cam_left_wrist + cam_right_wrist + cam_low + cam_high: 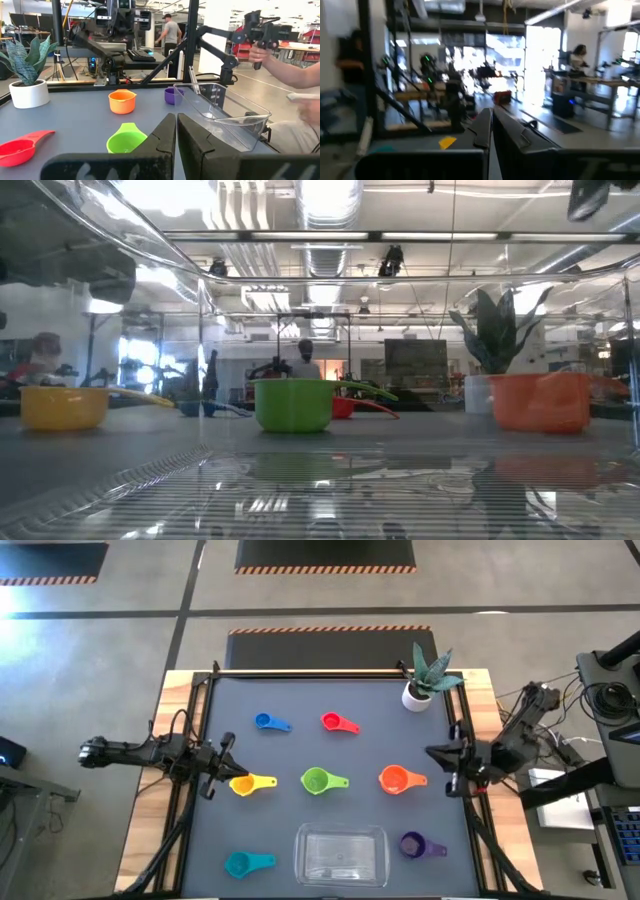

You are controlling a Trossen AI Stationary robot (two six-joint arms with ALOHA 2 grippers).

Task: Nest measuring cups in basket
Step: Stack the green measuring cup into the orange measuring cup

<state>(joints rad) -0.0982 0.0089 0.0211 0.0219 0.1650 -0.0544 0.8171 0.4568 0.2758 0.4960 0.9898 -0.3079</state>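
A: How do the pincers stand?
B: The left gripper [228, 752] is pressed together, holding nothing, at the mat's left edge just beside the yellow cup [243, 783]. The right gripper [436, 753] is pressed together too, empty, at the right edge near the orange cup [394, 778].
A: And the basket?
B: The clear basket [341, 855] sits at the front middle, with nothing in it. The teal cup [240, 863] lies to its left, the purple cup [412, 845] to its right, the green cup [316, 780] behind it. The blue cup [265, 721] and red cup [333, 721] lie farther back, apart.
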